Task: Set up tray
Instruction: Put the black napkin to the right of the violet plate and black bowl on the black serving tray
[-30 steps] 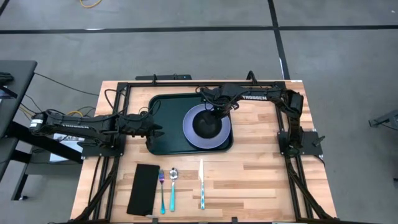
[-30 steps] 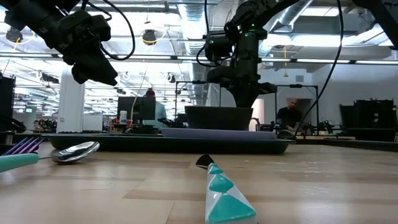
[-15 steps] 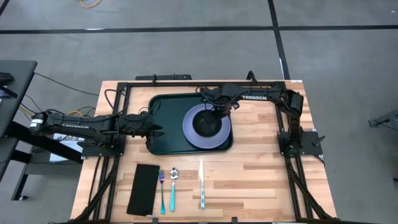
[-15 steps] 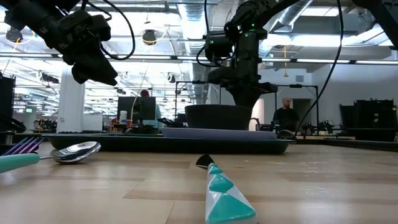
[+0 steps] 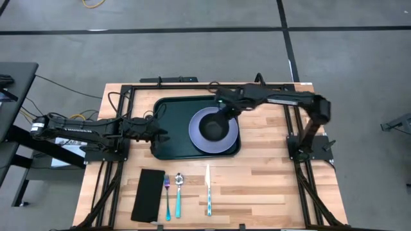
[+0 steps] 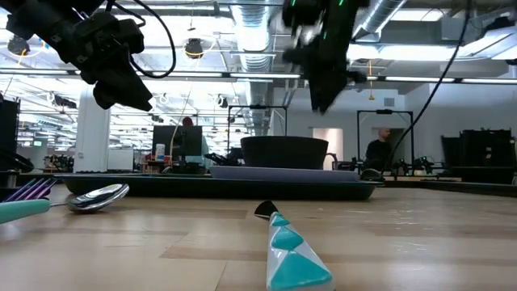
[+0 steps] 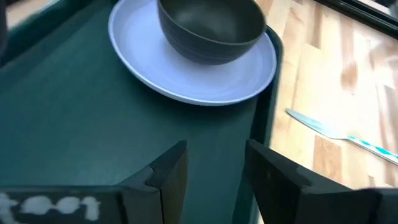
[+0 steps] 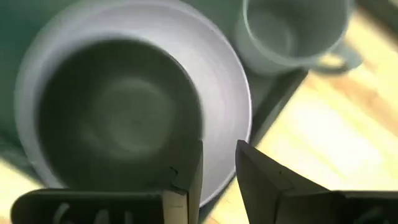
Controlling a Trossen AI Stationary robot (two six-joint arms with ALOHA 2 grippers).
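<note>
Right claw [image 8: 217, 168] lifted off bowl [image 5: 212, 128] (fingers parted).

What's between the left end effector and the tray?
Nothing visible. The left end effector hangs open at the tray's left edge, with bare tray ahead of its fingers. The plate and bowl sit farther right on the tray.

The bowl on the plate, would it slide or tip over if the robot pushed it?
The bowl is wide, low and sits flat, so it probably would not tip. It rests on a smooth plate, so a push would likely make it slide. It looks like pottery, so probably heavy and breakable.
</note>
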